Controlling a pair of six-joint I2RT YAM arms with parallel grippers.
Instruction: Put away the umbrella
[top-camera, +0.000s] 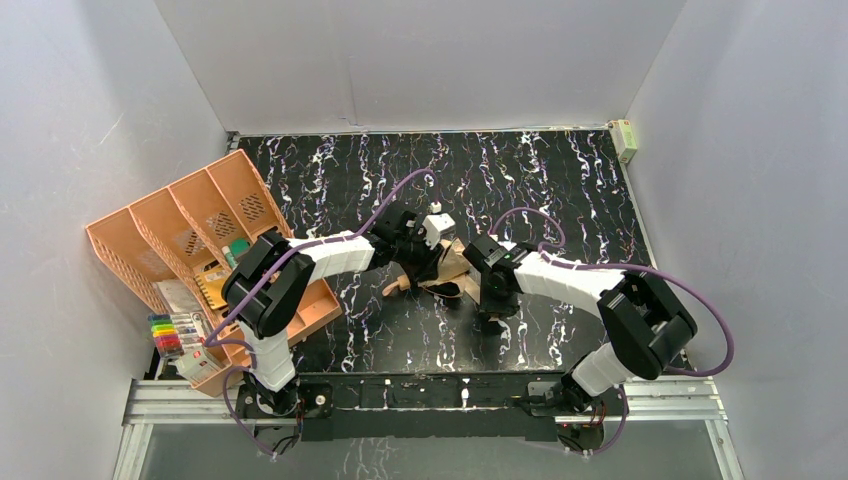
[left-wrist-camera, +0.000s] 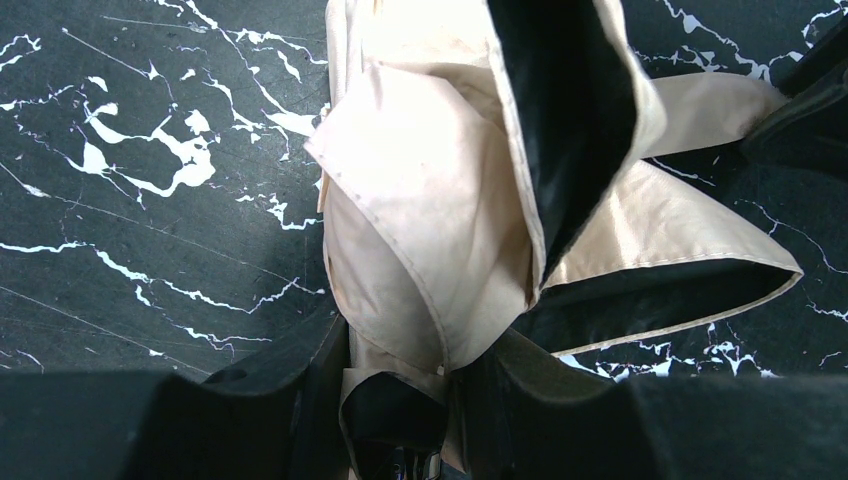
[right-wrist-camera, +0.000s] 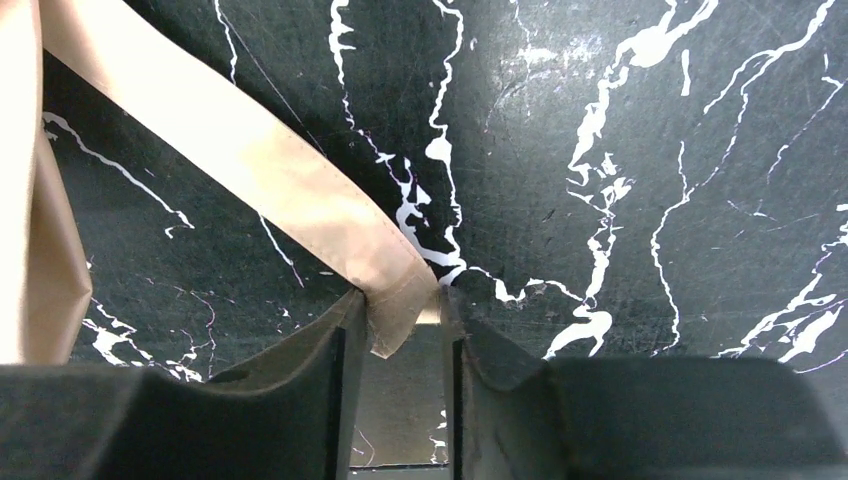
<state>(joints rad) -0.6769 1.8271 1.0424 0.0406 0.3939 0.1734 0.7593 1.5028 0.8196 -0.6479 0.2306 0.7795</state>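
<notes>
The umbrella (top-camera: 448, 268) lies folded but loose in the middle of the black marbled table, tan outside and black inside. In the left wrist view its bunched canopy (left-wrist-camera: 420, 220) fills the middle of the frame. My left gripper (top-camera: 418, 260) is shut on that canopy bundle, which is squeezed between the two fingers (left-wrist-camera: 290, 400). The tan strap (right-wrist-camera: 260, 170) runs from the canopy diagonally to my right gripper (right-wrist-camera: 400, 325). Its end sits between that gripper's fingertips, just above the table. In the top view my right gripper (top-camera: 492, 305) is just right of the umbrella.
An orange plastic desk organizer (top-camera: 190, 225) with several compartments stands at the left, with a pack of coloured markers (top-camera: 172, 333) in it. A small white and green object (top-camera: 624, 138) sits at the far right corner. Grey walls surround the table.
</notes>
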